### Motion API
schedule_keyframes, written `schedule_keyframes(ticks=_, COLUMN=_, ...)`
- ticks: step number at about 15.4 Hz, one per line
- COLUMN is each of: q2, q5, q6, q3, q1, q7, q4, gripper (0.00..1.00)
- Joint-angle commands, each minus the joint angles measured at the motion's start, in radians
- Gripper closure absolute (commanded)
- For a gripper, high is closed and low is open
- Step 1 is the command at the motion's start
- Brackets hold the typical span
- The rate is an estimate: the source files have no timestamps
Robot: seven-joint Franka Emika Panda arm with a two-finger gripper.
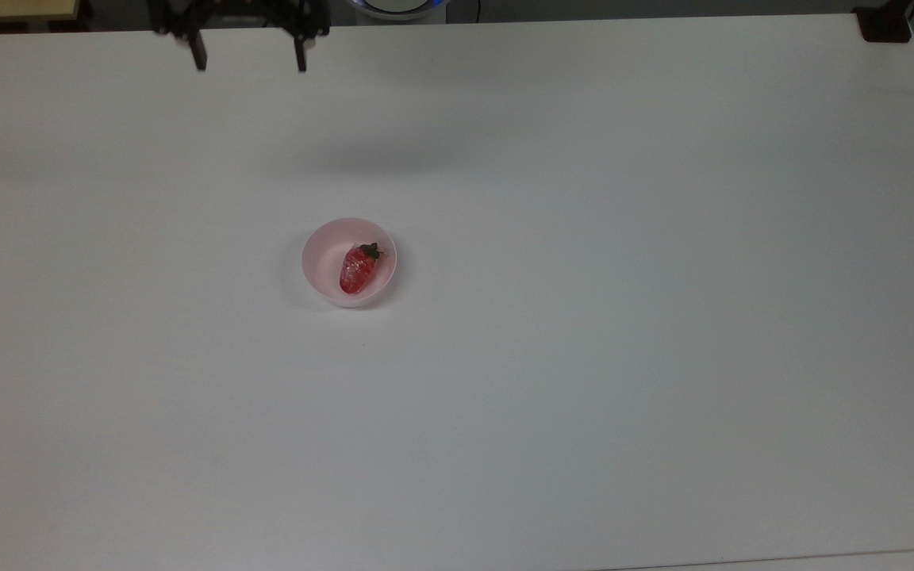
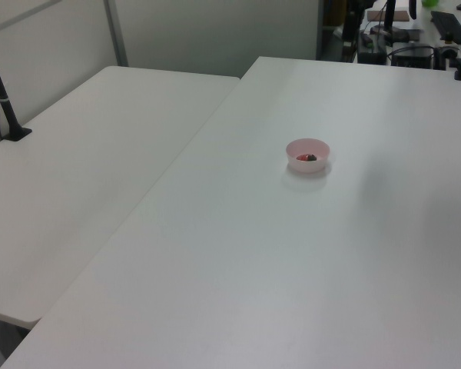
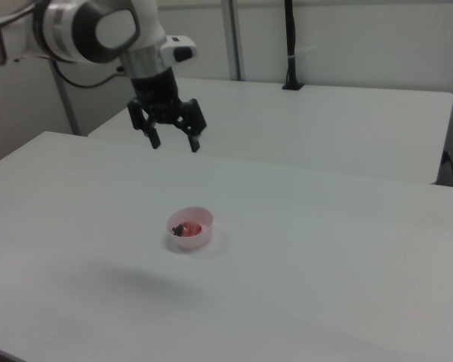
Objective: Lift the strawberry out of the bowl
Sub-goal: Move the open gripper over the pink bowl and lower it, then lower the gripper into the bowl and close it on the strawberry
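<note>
Red strawberry [image 1: 359, 268] in pink bowl [image 1: 322, 258], fingers [image 3: 156, 140] apart, high above it.

White table [image 1: 584, 357] (a second table [image 2: 77, 161] adjoins it)

Arm [image 1: 243, 12] cut off by top view's far edge; strawberry [image 2: 307, 157] in left view too small for detail.

A broad white surface [image 1: 584, 357] carries one thing directly: a pale pink bowl [image 1: 322, 270], standing upright a little toward the top view's left of the middle, bare white all round it.
</note>
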Motion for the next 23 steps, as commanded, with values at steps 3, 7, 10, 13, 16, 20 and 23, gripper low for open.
schedule_keyframes(ticks=3, q2=0.1, q5=-0.015, q6=0.107, q3=-0.004, q1=-0.011, q7=-0.05, q4=-0.038, gripper=0.0)
schedule_keyframes(ticks=7, q2=0.175, q5=-0.016, q6=0.228, q3=0.009, q1=0.006, q7=0.219, q4=-0.087, gripper=0.0)
schedule_keyframes(ticks=10, q2=0.247, q5=-0.013, q6=0.302, q3=0.009, q1=0.035, q7=0.292, q4=-0.092, gripper=0.02)
schedule_keyframes(ticks=13, q2=0.281, q5=-0.002, q6=0.308, q3=0.016, q1=0.058, q7=0.431, q4=-0.092, gripper=0.31)
schedule_keyframes(ticks=16, q2=0.312, q5=0.088, q6=0.308, q3=0.02, q1=0.055, q7=0.647, q4=-0.091, gripper=0.4)
schedule_keyframes(ticks=20, q2=0.341, q5=0.151, q6=0.31, q3=0.02, q1=0.054, q7=0.762, q4=-0.098, gripper=0.4)
schedule_keyframes(ticks=23, q2=0.367, q5=0.157, q6=0.348, q3=0.02, q1=0.058, q7=0.787, q4=-0.098, gripper=0.4)
